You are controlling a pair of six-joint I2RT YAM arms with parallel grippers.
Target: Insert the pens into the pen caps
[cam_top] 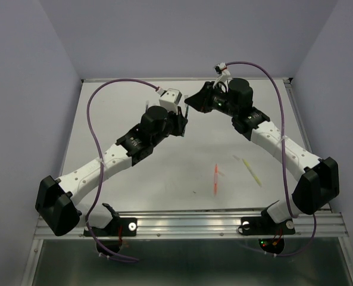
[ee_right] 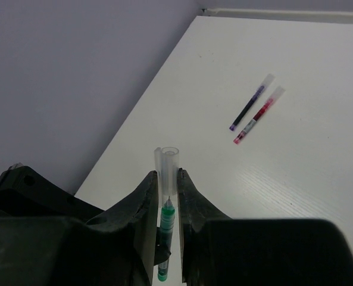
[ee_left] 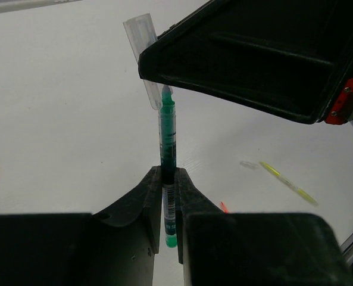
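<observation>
My left gripper [ee_left: 168,173] is shut on the green pen [ee_left: 168,143], which points away from it. My right gripper [ee_right: 167,176] is shut on a clear pen cap [ee_right: 168,167]. The green pen's tip [ee_right: 166,208] sits right at the cap's open end, between the right fingers. The cap [ee_left: 141,56] also shows in the left wrist view, under the right gripper's black body [ee_left: 253,65]. In the top view the two grippers [cam_top: 184,119] [cam_top: 192,102] meet at the far middle. The blue pen [ee_right: 250,102] and red pen [ee_right: 259,114] lie side by side, each with a pale cap on.
The orange pen [cam_top: 216,177] and pale yellow pen [cam_top: 252,171] lie on the white table at the near right. A loose clear cap [cam_top: 237,157] lies beside the yellow pen. Grey walls stand on the left, far and right sides.
</observation>
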